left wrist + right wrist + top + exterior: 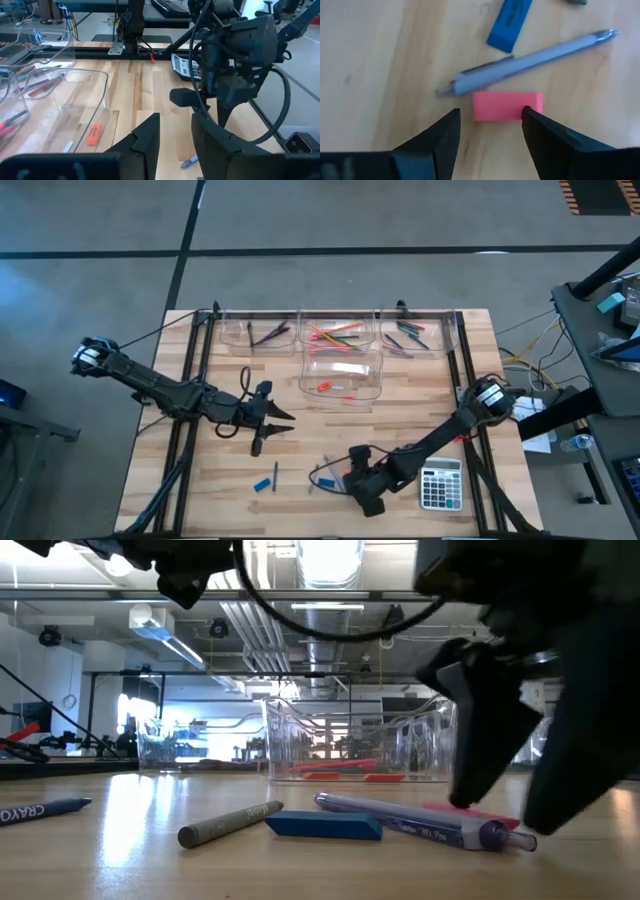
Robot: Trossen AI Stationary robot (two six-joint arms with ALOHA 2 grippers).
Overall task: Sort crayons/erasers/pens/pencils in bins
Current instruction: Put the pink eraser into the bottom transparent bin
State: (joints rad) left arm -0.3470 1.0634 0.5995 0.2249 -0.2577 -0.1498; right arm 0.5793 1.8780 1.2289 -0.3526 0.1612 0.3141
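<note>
The pink eraser (507, 106) lies flat on the wooden table (420, 375), near its front edge, just beside a pale grey-blue pen (530, 59) that runs alongside it. A blue eraser (510, 24) sits just beyond the pen. The right gripper (490, 127) hangs low over the pink eraser with its fingers spread and nothing between them; one fingertip already overlaps the eraser's end, the other stands off past the opposite end.

To do this pick well, I judge the fingers should come straight down astride the eraser's length and close on its two short ends without nudging the pen, which lies so close that a slight drift toward it would catch it too. Then the eraser goes to the clear bin (342, 375) set forward of the other three, where red and orange blocks already lie.

The left gripper (268, 418) waits mid-table, fingers parted and empty.

In the high view the right gripper covers most of the pink eraser — the wrist view and the low view show it better. Whether the fingertip actually touches the eraser I cannot tell. The grey stick (230, 824) in the low view could be a crayon or a pencil; a stick at that picture's edge reads as a crayon (40, 810), cut off. The calculator (440, 485) sits just beside the right arm.
</note>
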